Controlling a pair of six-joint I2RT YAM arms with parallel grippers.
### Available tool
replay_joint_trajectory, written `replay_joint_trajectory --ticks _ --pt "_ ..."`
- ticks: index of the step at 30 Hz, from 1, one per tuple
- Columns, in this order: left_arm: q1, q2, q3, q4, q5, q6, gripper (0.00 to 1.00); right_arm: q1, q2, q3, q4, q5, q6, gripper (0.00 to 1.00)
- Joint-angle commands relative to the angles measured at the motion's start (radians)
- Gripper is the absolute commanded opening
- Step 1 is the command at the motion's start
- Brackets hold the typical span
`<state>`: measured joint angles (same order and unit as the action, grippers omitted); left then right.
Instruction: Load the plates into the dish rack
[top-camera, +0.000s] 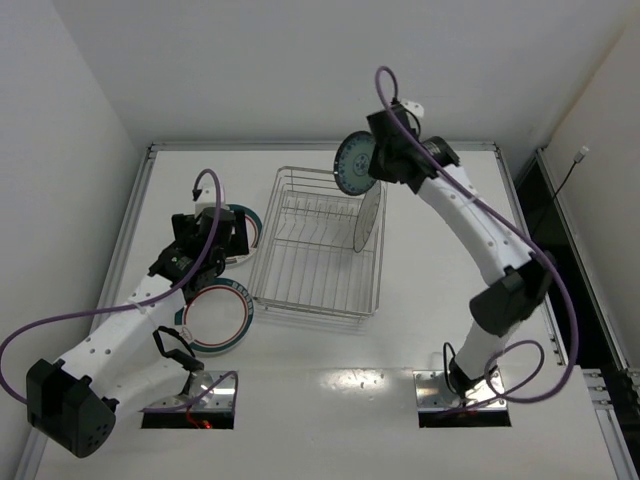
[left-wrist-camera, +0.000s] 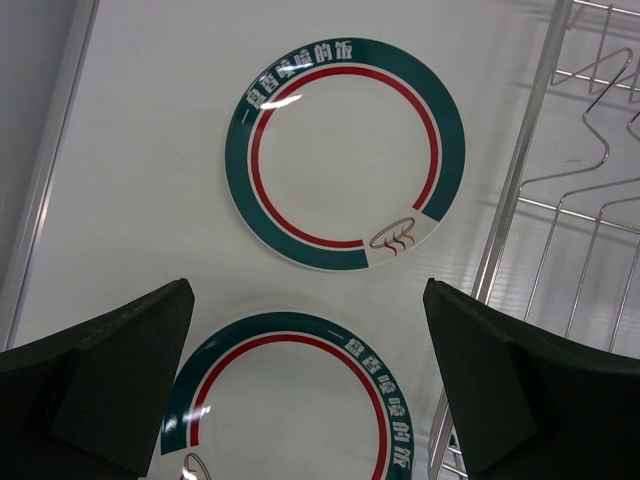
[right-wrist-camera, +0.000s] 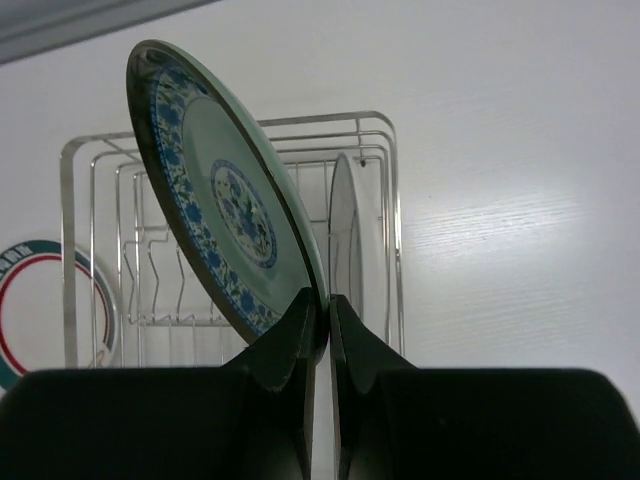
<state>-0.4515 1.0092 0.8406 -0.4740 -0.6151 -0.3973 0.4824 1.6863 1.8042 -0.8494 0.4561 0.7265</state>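
My right gripper (top-camera: 372, 160) is shut on the rim of the small teal-blue patterned plate (top-camera: 352, 166) and holds it on edge above the far right of the silver wire dish rack (top-camera: 290, 290); the same plate (right-wrist-camera: 220, 190) fills the right wrist view. One white plate (top-camera: 369, 217) stands upright in the rack at its right end. Two white plates with green rim bands lie flat left of the rack: the far one (left-wrist-camera: 345, 150) and the near one (left-wrist-camera: 290, 410). My left gripper (top-camera: 205, 245) is open above them, with its fingers (left-wrist-camera: 100, 380) apart over the near plate (top-camera: 217, 318).
The rack's upright prongs (top-camera: 310, 212) left of the standing plate hold nothing. The rack's near-left corner wire (left-wrist-camera: 520, 170) runs close beside my left gripper. A raised table rim (top-camera: 130, 230) runs along the left side.
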Motion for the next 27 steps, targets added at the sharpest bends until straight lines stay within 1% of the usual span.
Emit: replay_joint_trajectory --ticks 1,4,8,13,16,18,22,27 --pt "0.008 -0.031 0.022 0.018 -0.014 -0.002 1.00 0.066 0.116 0.127 -0.092 0.099 -0.002 0.00" --pt "0.008 -0.031 0.022 0.018 -0.005 -0.002 1.00 0.116 0.205 0.229 -0.134 0.138 -0.002 0.00" --pt "0.008 -0.040 0.022 0.018 -0.005 -0.002 1.00 0.136 0.301 0.354 -0.233 0.196 -0.002 0.00" --pt "0.008 -0.040 0.022 0.018 0.005 -0.002 1.00 0.145 0.311 0.429 -0.276 0.265 -0.084 0.00" --pt "0.008 -0.040 0.022 0.018 0.005 -0.002 1.00 0.145 0.357 0.501 -0.347 0.331 -0.093 0.00" --pt "0.008 -0.040 0.022 0.018 0.005 -0.002 1.00 0.156 0.369 0.514 -0.411 0.386 -0.093 0.00" --pt "0.008 -0.040 0.022 0.018 0.014 -0.002 1.00 0.179 0.391 0.530 -0.433 0.405 -0.093 0.00" --pt "0.008 -0.040 0.022 0.018 0.032 -0.002 1.00 0.188 0.492 0.610 -0.529 0.453 -0.104 0.00"
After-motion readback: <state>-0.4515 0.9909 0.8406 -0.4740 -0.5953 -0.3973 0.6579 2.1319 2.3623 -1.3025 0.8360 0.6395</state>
